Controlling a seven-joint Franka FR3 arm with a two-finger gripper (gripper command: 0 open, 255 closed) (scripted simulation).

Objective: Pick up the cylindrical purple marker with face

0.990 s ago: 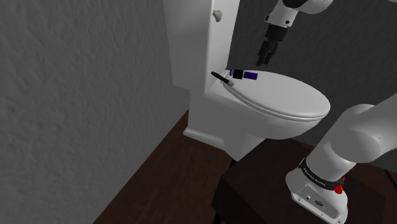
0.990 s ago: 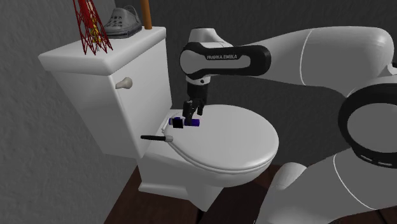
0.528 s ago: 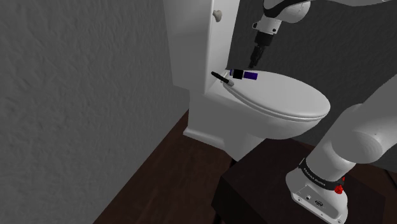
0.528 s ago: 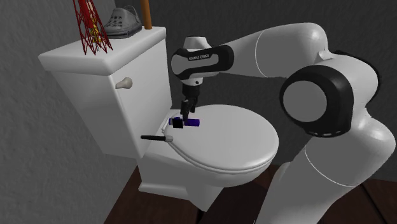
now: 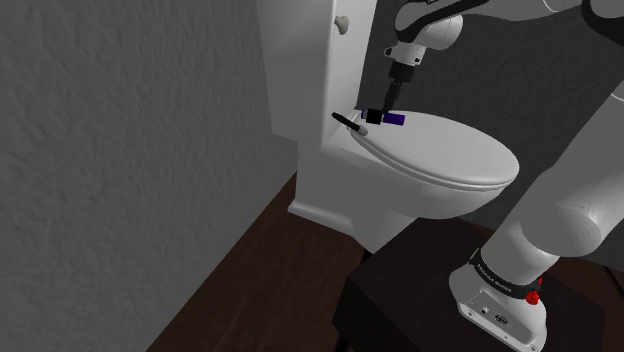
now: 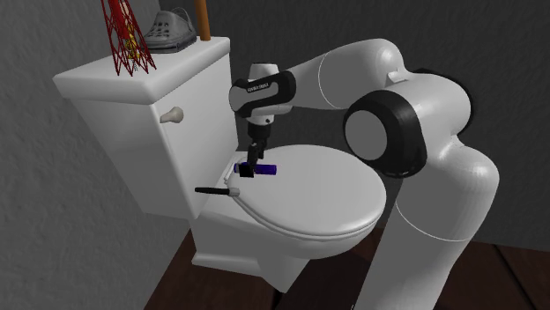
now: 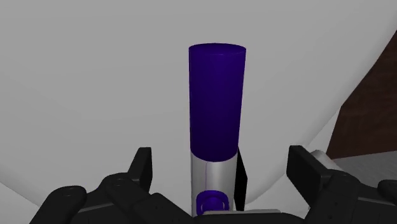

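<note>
The purple marker [image 5: 393,118] lies flat at the back of the white toilet lid [image 5: 450,150], close to the tank. In the wrist view the marker [image 7: 216,108] is a purple cylinder with a silver section nearer the hand and a small black part beside it. My gripper [image 5: 384,102] hangs point-down just above it. The fingers [image 7: 143,167] stand wide apart on either side of the marker and touch nothing. From the second exterior view, the gripper [image 6: 253,164] hovers right over the marker [image 6: 264,169].
A thin black pen [image 5: 347,122] lies on the lid's rim beside the marker. The tank [image 6: 132,97] behind carries a red wire object [image 6: 126,35] and a grey shoe [image 6: 169,31]. The flush handle [image 6: 172,114] sticks out. Dark wood floor [image 5: 260,290] lies below, my stand [image 5: 500,300] at lower right.
The gripper has swung toward the tank and come down, from off to the side of the marker to just above it. The marker and pen stayed put.
</note>
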